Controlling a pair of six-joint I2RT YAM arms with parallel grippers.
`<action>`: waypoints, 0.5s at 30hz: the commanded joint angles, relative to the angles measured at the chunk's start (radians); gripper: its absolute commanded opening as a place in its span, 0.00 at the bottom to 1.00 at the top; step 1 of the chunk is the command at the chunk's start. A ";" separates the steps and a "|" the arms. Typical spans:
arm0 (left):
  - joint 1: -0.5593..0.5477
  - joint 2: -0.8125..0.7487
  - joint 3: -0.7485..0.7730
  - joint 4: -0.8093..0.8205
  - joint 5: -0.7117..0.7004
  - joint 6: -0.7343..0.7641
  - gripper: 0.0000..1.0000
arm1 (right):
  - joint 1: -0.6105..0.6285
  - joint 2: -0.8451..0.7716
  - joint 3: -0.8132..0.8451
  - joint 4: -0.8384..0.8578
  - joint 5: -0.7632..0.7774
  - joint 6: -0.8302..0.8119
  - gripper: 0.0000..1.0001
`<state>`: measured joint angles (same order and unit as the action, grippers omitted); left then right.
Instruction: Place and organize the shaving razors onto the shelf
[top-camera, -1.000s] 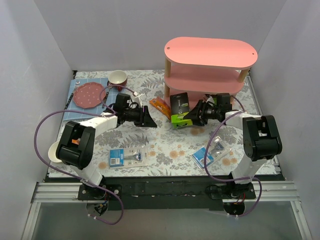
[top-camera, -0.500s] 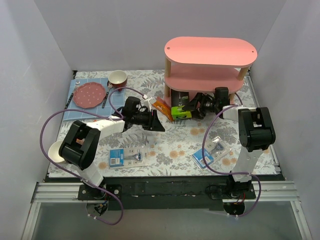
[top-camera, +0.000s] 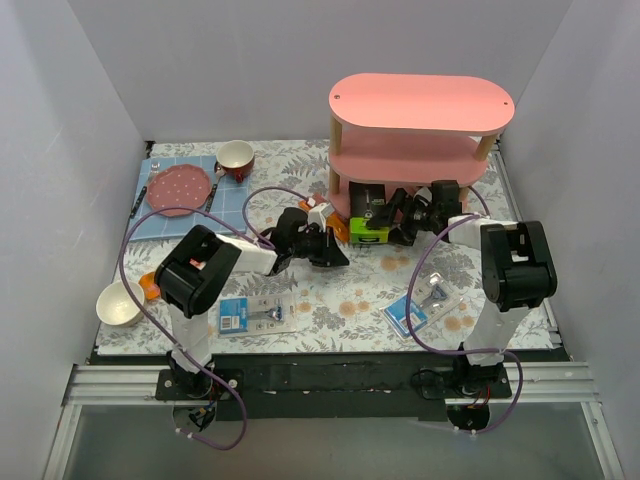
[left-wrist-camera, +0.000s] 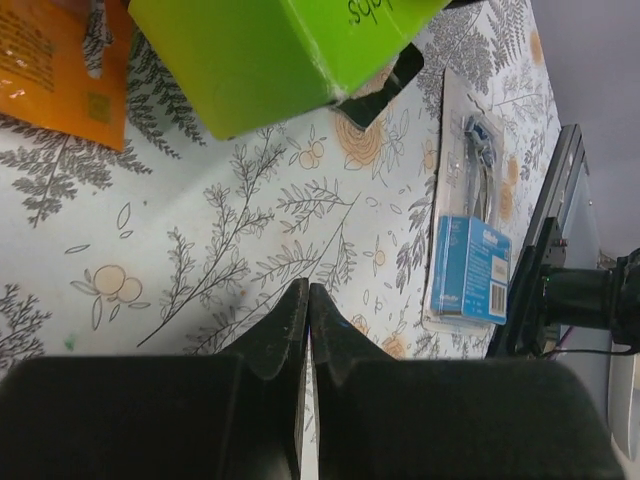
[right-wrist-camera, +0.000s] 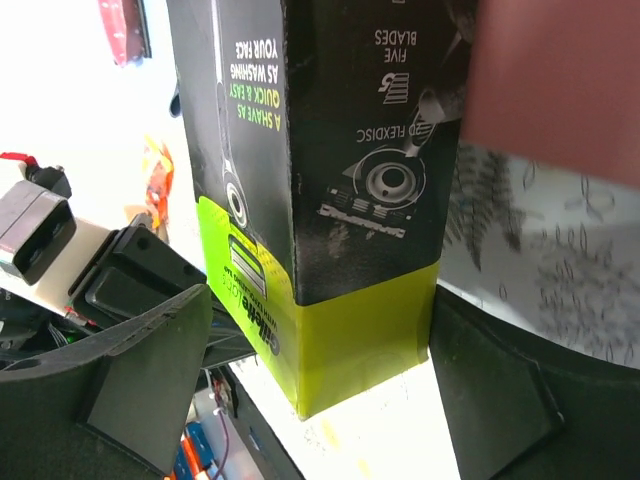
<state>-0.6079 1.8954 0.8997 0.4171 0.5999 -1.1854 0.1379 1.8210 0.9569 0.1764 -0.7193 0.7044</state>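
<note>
right end effector (top-camera: 390, 222), open around the dark grey razor box (top-camera: 366, 203), has been carried in under the boards of the pink shelf (top-camera: 420, 105), and the left end effector (top-camera: 338, 256), pressed together, has been brought near, so placement is judged nearly done.

Surface (top-camera: 335, 300): floral-print cloth. Pink shelf (top-camera: 420, 105) stands at the far right. Orange packet (left-wrist-camera: 50, 70) lies flat just left of the shelf base. One blister pack (top-camera: 425, 303) lies in front of the shelf, second blister pack (top-camera: 255, 316) front-left of it. White bowl (top-camera: 118, 303) well to the shelf's front-left; blue checked mat (top-camera: 228, 200) well left of the shelf.
</note>
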 joint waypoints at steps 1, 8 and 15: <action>-0.038 0.005 0.027 0.135 -0.051 -0.040 0.00 | -0.003 -0.084 -0.010 0.002 0.017 -0.059 0.93; -0.076 0.056 0.090 0.155 -0.141 -0.089 0.00 | -0.004 -0.106 -0.017 -0.017 0.034 -0.086 0.93; -0.076 0.016 0.085 0.088 -0.212 -0.039 0.03 | 0.003 -0.068 0.022 0.034 -0.012 -0.091 0.72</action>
<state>-0.6846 1.9621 0.9703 0.5316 0.4614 -1.2526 0.1375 1.7771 0.9333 0.1162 -0.7010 0.6685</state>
